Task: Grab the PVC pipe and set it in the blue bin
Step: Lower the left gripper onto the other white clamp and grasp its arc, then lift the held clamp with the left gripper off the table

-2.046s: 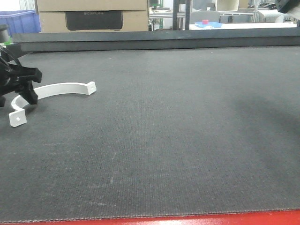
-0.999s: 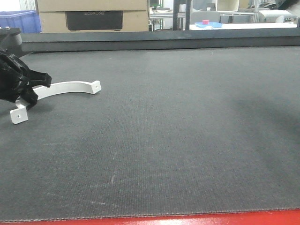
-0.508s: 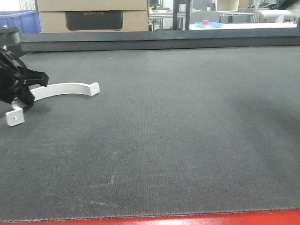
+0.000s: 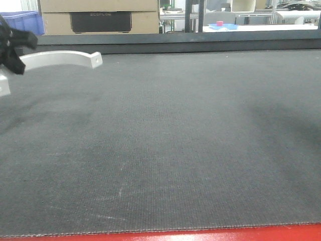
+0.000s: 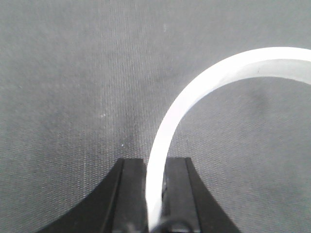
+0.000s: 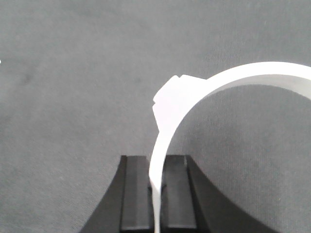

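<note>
Left gripper (image 4: pixel 21 52) is clamped on the PVC pipe (image 4: pixel 60 57), a white curved strip with a holed tab at its free end. The pipe hangs off the dark mat (image 4: pixel 175 140), on the camera side of the blue bin (image 4: pixel 22 22) and close to it in the front view. The left wrist view shows both jaws pinching the strip near one end (image 5: pixel 154 167), with the arc (image 5: pixel 194 94) sweeping away from them.

Step in hand looks like carrying to the blue bin. The grip is near one end, so the long arc can probably swing or twist. Move smoothly, keep the free end high enough to clear the blue bin's rim, and release only once the whole arc is over the blue bin's opening.

Right gripper (image 6: pixel 156 162) is also closed, pinching a second PVC piece (image 6: pixel 252 73) edge-on above the mat.

Hard to tell:
- The blue bin is cut off by the frame edge, and its opening is not visible.
- The left gripper body is cropped.
- The right arm can't be made out in the front view, so its position relative to the blue bin is unknown.
- The far ends of both arcs run out of the wrist frames.
</note>
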